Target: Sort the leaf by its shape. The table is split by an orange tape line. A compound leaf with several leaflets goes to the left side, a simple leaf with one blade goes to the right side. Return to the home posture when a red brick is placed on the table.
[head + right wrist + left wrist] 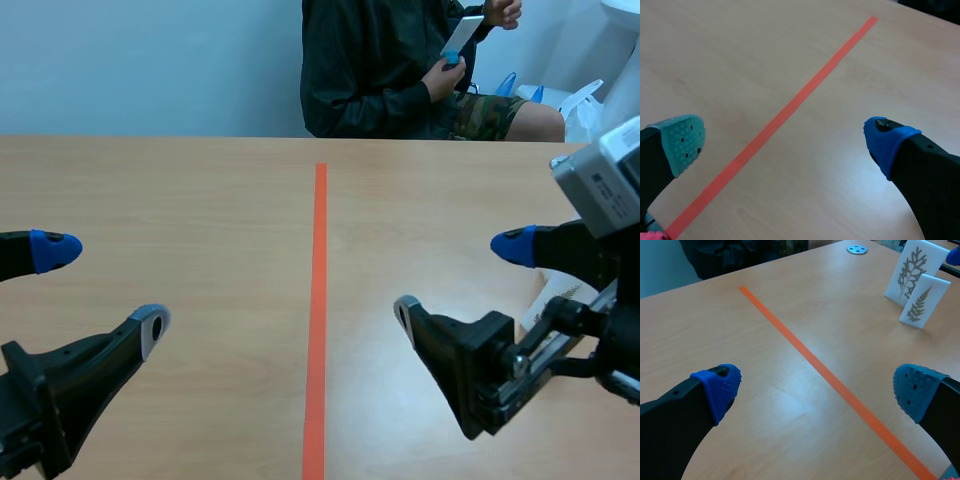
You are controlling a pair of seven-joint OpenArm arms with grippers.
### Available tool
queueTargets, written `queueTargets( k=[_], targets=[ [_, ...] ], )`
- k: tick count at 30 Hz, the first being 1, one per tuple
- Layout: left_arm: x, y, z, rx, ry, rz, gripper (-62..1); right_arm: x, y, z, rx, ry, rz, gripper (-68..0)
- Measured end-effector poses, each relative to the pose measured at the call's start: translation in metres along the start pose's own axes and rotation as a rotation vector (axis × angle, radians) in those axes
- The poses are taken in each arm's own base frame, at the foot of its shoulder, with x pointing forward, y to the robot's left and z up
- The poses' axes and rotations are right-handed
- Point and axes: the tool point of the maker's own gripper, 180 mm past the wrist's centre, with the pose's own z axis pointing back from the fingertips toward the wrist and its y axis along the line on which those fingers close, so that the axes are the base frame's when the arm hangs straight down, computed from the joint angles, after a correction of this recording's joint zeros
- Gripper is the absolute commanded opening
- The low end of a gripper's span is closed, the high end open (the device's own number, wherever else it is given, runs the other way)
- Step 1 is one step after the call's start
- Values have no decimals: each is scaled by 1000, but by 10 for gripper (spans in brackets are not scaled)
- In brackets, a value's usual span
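Note:
Two white cards, each printed with a fern-like leaf of several leaflets, stand on the table to the right of the orange tape line [815,365]: a taller card [912,270] and a smaller card [925,300] in front of it. In the scene view only a bit of a white card [547,298] shows behind the right arm. My left gripper [100,288] [817,390] is open and holds nothing, low on the left side. My right gripper [460,278] [785,142] is open and holds nothing, on the right side near the tape line [790,107].
A person sits across the table holding a white card [462,35] in their hands. A small blue-grey disc [856,249] lies near the far edge. The tape line [318,300] runs down the middle of the wooden table [200,200].

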Motion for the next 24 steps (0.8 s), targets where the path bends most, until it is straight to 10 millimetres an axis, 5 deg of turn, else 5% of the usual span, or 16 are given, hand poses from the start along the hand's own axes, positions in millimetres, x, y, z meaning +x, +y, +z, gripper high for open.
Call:
queueTargets(
  k=[6,24],
  targets=[
    [0,0,0,0,0,0,14,-7,-15,2,-101,39,-14,4],
    [0,0,0,0,0,0,14,-7,-14,2,-97,37,-14,4]
  ],
)
